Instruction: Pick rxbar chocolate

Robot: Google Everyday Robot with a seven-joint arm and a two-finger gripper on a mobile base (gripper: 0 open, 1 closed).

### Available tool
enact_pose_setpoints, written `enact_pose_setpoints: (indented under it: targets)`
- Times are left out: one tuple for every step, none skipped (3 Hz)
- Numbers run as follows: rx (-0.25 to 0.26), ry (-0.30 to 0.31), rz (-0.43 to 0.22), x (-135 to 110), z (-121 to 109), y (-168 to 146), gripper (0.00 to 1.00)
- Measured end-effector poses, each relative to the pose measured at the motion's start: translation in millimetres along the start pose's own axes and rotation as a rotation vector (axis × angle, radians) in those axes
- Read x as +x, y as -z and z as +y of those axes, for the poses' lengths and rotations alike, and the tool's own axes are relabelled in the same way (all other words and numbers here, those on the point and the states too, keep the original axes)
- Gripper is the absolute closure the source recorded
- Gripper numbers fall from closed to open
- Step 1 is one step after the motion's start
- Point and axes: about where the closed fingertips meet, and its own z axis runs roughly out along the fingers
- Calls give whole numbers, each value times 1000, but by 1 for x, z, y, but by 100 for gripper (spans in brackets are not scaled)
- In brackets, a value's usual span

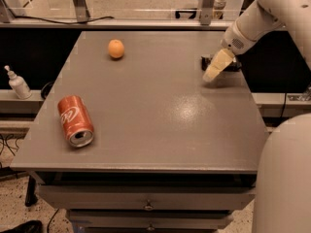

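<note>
bar [233, 65] lies on the table [146, 110] at the right edge, near the far right corner; looks not yet lifted. gripper [214, 72] is low, right at the bar; you cannot tell if it is apart or clamped. left to do: grasp, lift. room is open leftward; can [76, 120] and orange [115, 48] are well apart. mind the right edge.

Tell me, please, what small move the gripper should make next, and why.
Probably shift the gripper slightly toward the far edge of the table, centring it over the black snack bar. Its tip sits just in front of the bar, which lies flat near the right edge, partly hidden behind it.
</note>
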Motion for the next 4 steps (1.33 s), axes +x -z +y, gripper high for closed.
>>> enact_pose_setpoints:
  targets:
    - [-13, -14, 14, 6, 2, -11, 17]
    - [-21, -30, 19, 10, 3, -16, 42]
    - [-21, -30, 19, 8, 2, -11, 65]
    - [-21, -30, 19, 5, 1, -5, 87]
